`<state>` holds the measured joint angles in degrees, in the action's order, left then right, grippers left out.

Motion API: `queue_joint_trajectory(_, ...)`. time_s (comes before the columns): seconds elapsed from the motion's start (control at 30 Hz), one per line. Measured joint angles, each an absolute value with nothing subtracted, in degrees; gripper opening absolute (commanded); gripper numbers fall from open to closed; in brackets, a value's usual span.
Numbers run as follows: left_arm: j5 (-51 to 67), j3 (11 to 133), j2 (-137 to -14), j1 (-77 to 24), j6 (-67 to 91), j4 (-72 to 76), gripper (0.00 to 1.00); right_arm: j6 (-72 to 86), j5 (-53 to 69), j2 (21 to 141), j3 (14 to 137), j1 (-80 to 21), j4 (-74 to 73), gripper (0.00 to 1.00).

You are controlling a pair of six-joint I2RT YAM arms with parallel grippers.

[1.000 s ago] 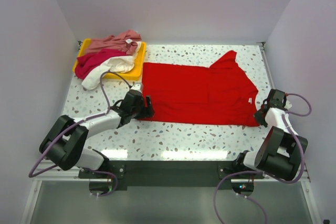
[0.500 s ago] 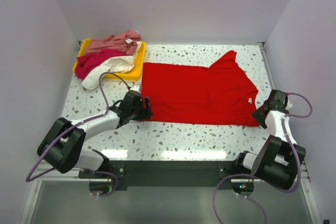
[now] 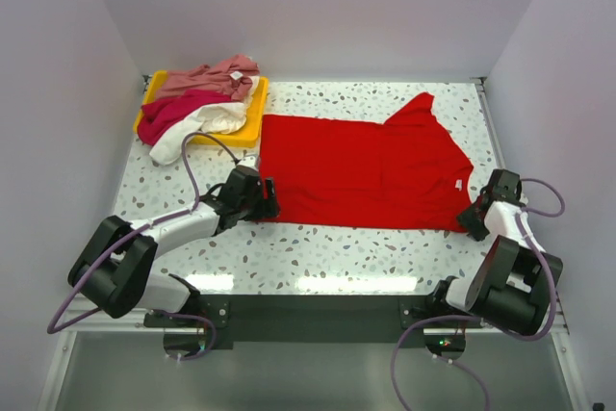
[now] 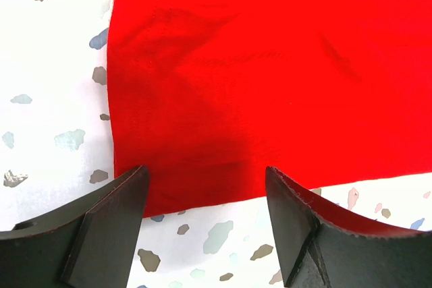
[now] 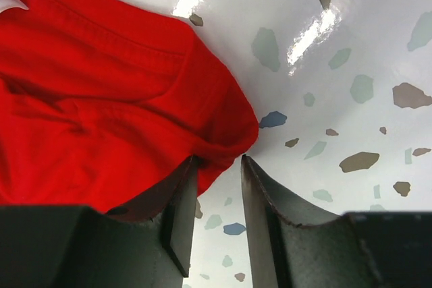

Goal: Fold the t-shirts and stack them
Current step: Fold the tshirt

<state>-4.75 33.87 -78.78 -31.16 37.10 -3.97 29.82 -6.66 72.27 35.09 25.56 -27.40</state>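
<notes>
Here, the red t-shirt (image 3: 366, 170) lies flat mid-table (image 3: 318, 247); left claw (image 4: 204, 175) gapes wide over its 7 o'clock corner, right claw (image 5: 218, 161) slightly parted at its 4 o'clock corner; other shirts (image 3: 197, 108) heaped at 10 o'clock

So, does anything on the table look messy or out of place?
Yes. A heap of t-shirts sits crumpled in the yellow tray, and the cream-white t-shirt spills over its near-left edge onto the table. The red t-shirt lies spread flat, unfolded.

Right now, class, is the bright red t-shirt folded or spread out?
Spread out. The red t-shirt lies flat across the table, body and one sleeve laid open, no fold made yet.
</notes>
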Motion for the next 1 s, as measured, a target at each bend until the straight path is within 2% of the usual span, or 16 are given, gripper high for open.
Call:
queue_joint_trajectory(0.1, -4.8, 33.9, -78.8, -31.2, 37.1, -4.0, 0.75, 30.0, -7.0, 72.6, 35.0, 25.6, -27.4, 0.21)
queue_joint_trajectory(0.4, -5.2, 34.3, -78.8, -31.2, 36.8, -5.1, 0.75, 30.4, -9.3, 72.8, 35.0, 25.6, -27.4, 0.00)
queue_joint_trajectory(1.0, -6.4, 35.8, -78.8, -31.2, 34.8, -8.4, 0.75, 28.4, -14.5, 76.1, 38.7, 25.6, -27.6, 0.00)
